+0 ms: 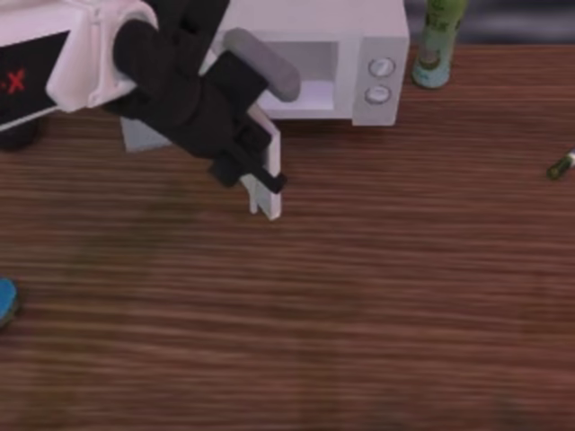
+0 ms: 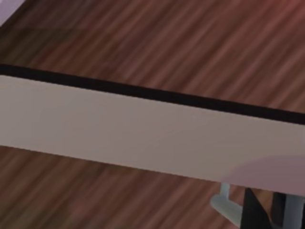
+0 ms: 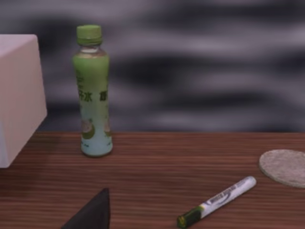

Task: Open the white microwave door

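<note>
The white microwave [image 1: 359, 54] stands at the table's far edge, its two silver knobs on the right. Its door [image 1: 269, 202] is swung out toward the table's front, seen edge-on, and the cavity behind it is exposed. My left gripper [image 1: 258, 173] is shut on the door near its free edge. In the left wrist view the door [image 2: 143, 129] crosses as a pale band, with its grey handle [image 2: 228, 206] beside a black fingertip [image 2: 252, 214]. My right gripper [image 3: 90, 214] is outside the top view, parked to the right of the microwave [image 3: 16, 95].
A green bottle [image 1: 436, 45] stands just right of the microwave. A marker [image 1: 563, 164] lies at the right edge, with a round coaster [image 3: 284, 167] near it. A blue object [image 1: 4, 301] sits at the left edge. A white base [image 1: 139, 136] is left of the microwave.
</note>
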